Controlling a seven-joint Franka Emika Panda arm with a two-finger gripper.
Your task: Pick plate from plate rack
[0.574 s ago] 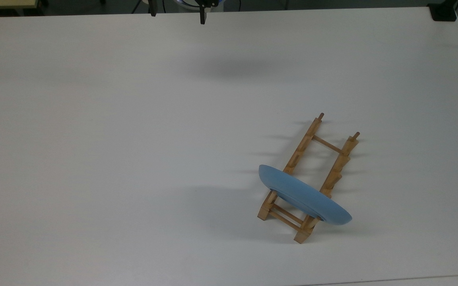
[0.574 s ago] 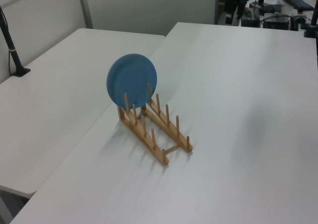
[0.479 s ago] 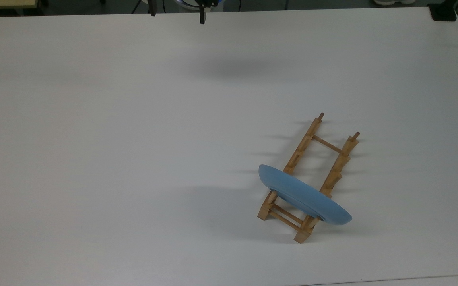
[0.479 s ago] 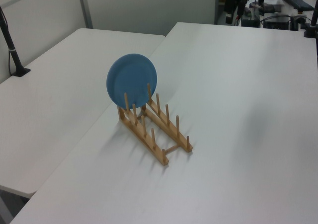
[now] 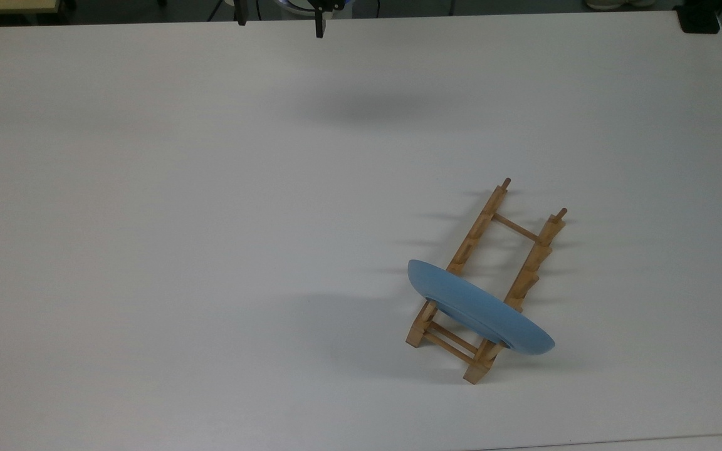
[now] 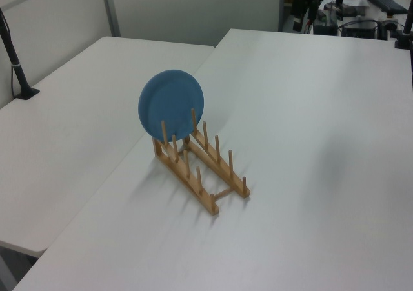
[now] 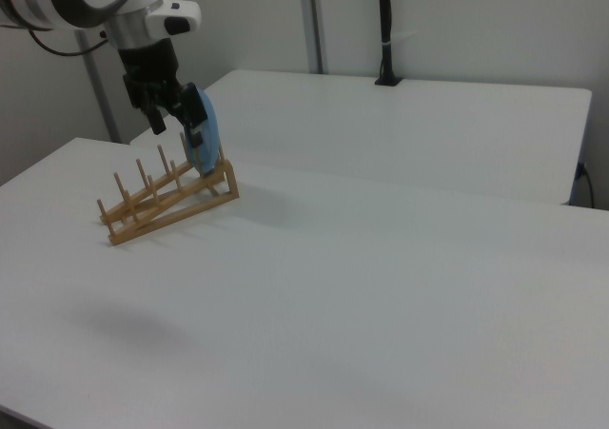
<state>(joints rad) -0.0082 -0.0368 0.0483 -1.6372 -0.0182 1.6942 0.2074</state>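
Note:
The light-blue plate [image 5: 480, 310] stands on edge in the end slot of the wooden plate rack [image 5: 474, 232], at the lower right of the top view. It shows its round back in the left view as the plate [image 6: 171, 104], upright between the pegs of the rack [image 6: 200, 168]. My gripper [image 5: 279, 15] hangs open at the top view's upper edge, far from the rack, with nothing between its fingers. In the right view the gripper [image 7: 174, 117] overlaps part of the plate [image 7: 207, 129] above the rack [image 7: 162, 201].
The rack sits on a wide white table [image 5: 210, 219]. A second white table [image 6: 64, 130] adjoins it on the left view's left, with a black pole [image 6: 13, 52] clamped on it. A black clamp base [image 5: 699, 19] sits at the top view's upper right corner.

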